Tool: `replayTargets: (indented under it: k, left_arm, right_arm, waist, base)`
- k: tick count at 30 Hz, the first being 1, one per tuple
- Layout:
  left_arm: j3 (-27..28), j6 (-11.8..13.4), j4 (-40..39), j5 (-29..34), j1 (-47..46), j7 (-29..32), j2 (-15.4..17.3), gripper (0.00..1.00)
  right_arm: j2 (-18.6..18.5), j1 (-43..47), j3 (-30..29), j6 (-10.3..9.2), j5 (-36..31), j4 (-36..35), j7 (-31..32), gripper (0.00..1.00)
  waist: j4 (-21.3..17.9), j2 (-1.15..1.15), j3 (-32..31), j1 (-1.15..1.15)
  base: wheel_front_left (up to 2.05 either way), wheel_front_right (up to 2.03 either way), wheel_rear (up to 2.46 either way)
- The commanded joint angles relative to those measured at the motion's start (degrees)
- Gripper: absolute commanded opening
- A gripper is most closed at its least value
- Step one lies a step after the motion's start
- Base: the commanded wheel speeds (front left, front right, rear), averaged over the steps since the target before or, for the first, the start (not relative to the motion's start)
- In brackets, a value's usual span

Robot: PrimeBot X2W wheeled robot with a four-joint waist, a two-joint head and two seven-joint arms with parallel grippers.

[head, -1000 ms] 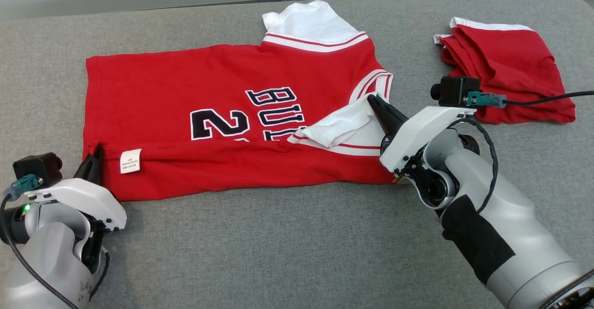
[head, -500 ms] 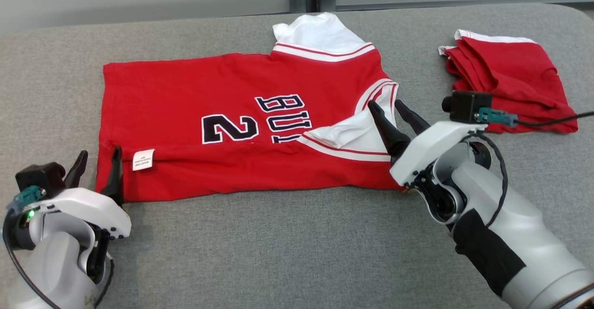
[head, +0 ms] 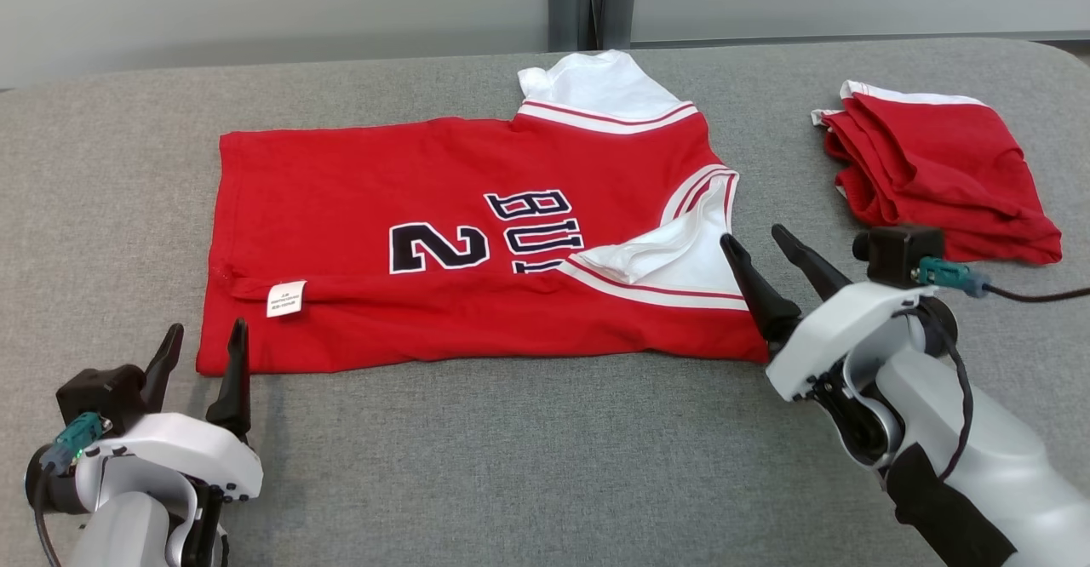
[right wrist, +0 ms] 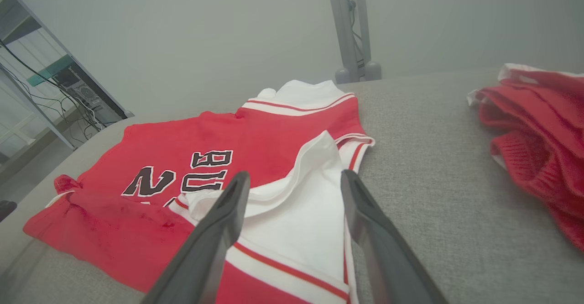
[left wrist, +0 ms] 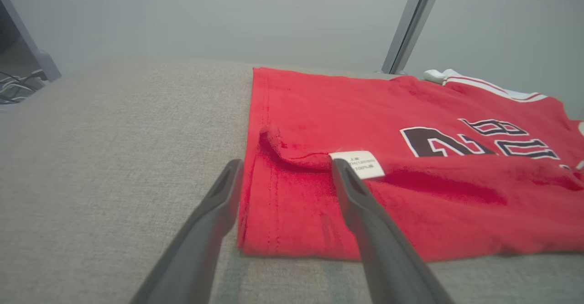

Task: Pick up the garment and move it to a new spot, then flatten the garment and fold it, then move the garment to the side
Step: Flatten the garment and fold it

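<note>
The garment (head: pixel 443 209), a red jersey with white sleeves and dark lettering, lies on the grey surface with its near long edge folded over; a white label (head: pixel 286 298) shows on the fold. My left gripper (head: pixel 204 339) stands open just short of the jersey's near left corner (left wrist: pixel 255 231), touching nothing. My right gripper (head: pixel 762 239) stands open beside the white sleeve (right wrist: pixel 296 203) at the jersey's near right end, holding nothing. Both pairs of fingers are free of cloth in the wrist views.
A second red garment (head: pixel 937 171), folded in a heap, lies at the far right of the grey padded surface (head: pixel 511 465). A grey post (head: pixel 592 1) rises behind the surface's far edge. Shelving and cables (right wrist: pixel 54 89) stand off to the left.
Both grippers opened and let go of the jersey's folded edge, then drew back toward me. The sleeve stayed bunched. The camera tilted, shifting the whole picture down.
</note>
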Motion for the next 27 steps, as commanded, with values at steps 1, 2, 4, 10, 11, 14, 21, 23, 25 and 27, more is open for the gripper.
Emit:
replayTargets:
  k: [1, 2, 4, 10, 11, 14, 21, 23, 25, 27]
  left_arm:
    - [0.46, -0.19, -0.12, 0.72, 0.67, -0.25, 0.03, 1.0]
    - [0.71, -0.24, -0.08, 1.01, 0.8, -0.25, 0.01, 1.0]
    - [1.06, -0.32, 0.5, 1.61, 0.83, -0.26, 0.08, 1.0]
    - [1.34, -0.58, 3.44, 2.89, -0.59, -0.25, 0.36, 1.0]
    - [1.58, -0.6, 3.91, 2.89, -1.01, -0.22, 0.36, 1.0]
    - [1.87, -0.78, 5.81, 3.25, -1.93, -0.21, 0.34, 1.0]
    - [2.11, -0.9, 10.39, 3.14, -3.9, -0.22, 0.48, 1.0]
    - [1.92, -0.93, 11.81, 3.13, -4.54, -0.22, 0.53, 1.0]
    - [2.1, -0.94, 13.03, 2.83, -5.02, -0.22, 0.58, 1.0]
    - [2.06, -0.92, 14.03, 2.51, -5.37, -0.21, 0.3, 1.0]
  right_arm:
    - [-0.61, 1.35, -0.47, 0.0, -1.01, 0.09, -0.29, 1.0]
    - [-0.62, 1.75, -0.82, 0.0, -1.67, 0.01, -0.3, 1.0]
    - [-0.73, 2.62, -1.65, 0.0, -2.73, -0.01, -0.31, 1.0]
    - [-0.47, 4.16, -1.24, 0.0, -3.78, 1.31, -0.02, 1.0]
    - [-0.33, 4.35, -0.93, 0.0, -3.76, 1.64, 0.59, 1.0]
    - [-0.11, 4.56, -0.2, 0.0, -3.89, 1.81, 1.38, 1.0]
    - [0.1, 5.04, 1.13, 0.0, -3.31, 1.37, 3.22, 1.0]
    - [-0.05, 4.86, 1.6, 0.0, -3.76, 1.78, 3.81, 1.0]
    - [0.18, 4.92, 1.93, 0.0, -3.55, 1.71, 4.35, 1.0]
    - [0.16, 4.74, 2.26, 0.0, -3.52, 1.61, 4.67, 1.0]
  waist:
    - [-0.11, 0.0, 0.0, 0.0]
    - [-0.19, 0.0, 0.05, 0.0]
    - [-0.38, 0.0, 0.21, 0.0]
    - [-0.99, 0.0, 0.65, 0.0]
    - [-1.06, 0.0, 0.76, 0.0]
    - [-1.18, 0.0, 1.11, 0.0]
    - [-1.54, 0.0, 1.81, 0.0]
    - [-1.63, 0.0, 1.91, 0.0]
    - [-1.74, 0.0, 2.01, 0.0]
    - [-1.86, 0.0, 2.18, 0.0]
  base:
    - [0.0, 0.0, 0.0]
    - [0.0, 0.0, 0.0]
    - [0.0, 0.0, 0.0]
    - [0.0, 0.0, 0.0]
    - [0.0, 0.0, 0.0]
    - [0.0, 0.0, 0.0]
    - [0.0, 0.0, 0.0]
    - [0.0, 0.0, 0.0]
    - [0.0, 0.0, 0.0]
    - [0.0, 0.0, 0.0]
